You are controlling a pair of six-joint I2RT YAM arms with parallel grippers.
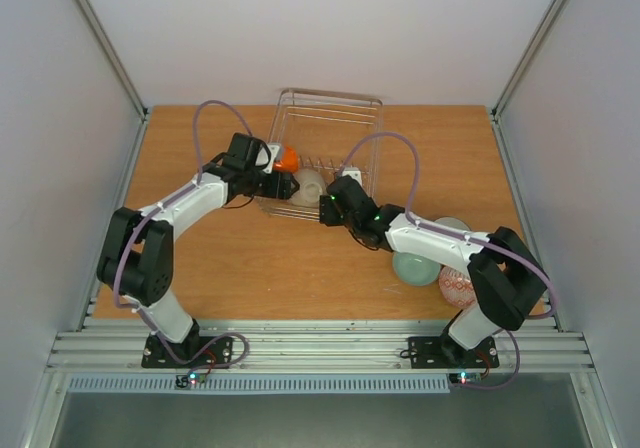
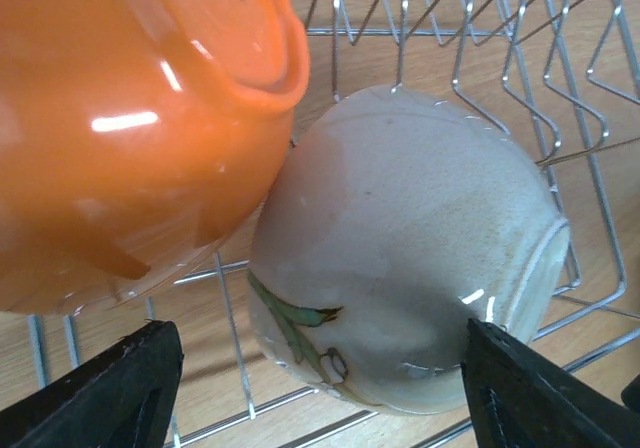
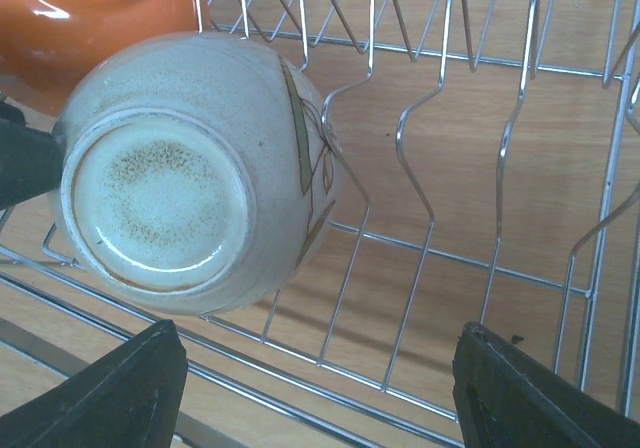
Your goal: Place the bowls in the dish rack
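No text, label, brand, number or sign can be read in any of the views. One marking is a painted leaf motif (image 2: 295, 318), green and brown, on the side of the speckled cream bowl (image 2: 400, 258). It has no letters or digits
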